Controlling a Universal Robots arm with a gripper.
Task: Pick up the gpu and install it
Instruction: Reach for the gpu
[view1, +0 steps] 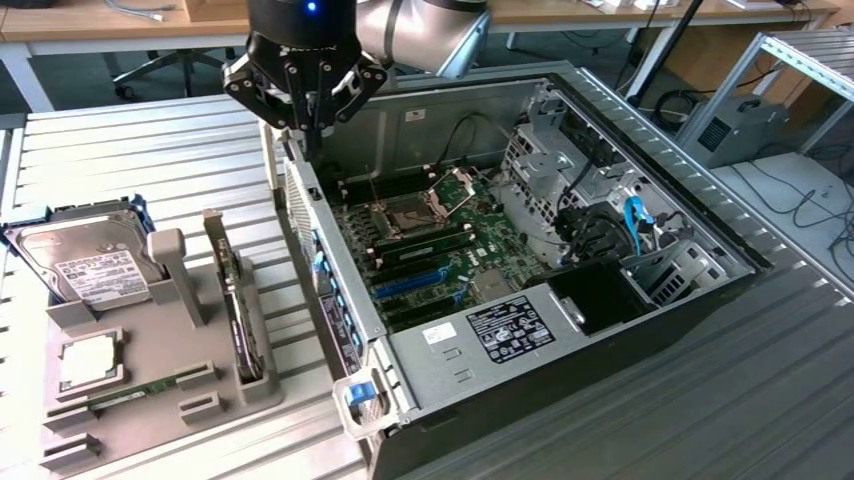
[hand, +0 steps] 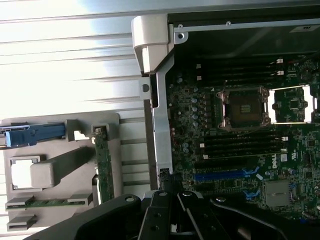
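While your pincer (view1: 311, 122) hangs shut and empty over the case (view1: 304, 230) wall, the gpu (view1: 238, 300) stands edgewise in its holder (view1: 154, 345), nearer, toward the exterior view's left, long axis near-to-far.

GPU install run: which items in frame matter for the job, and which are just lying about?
Job:
- gpu, on edge in the grey holder
- open PC case with its motherboard
- gripper, shut and empty, over the case's edge

Lying about:
- hard drive
- CPU
- RAM stick
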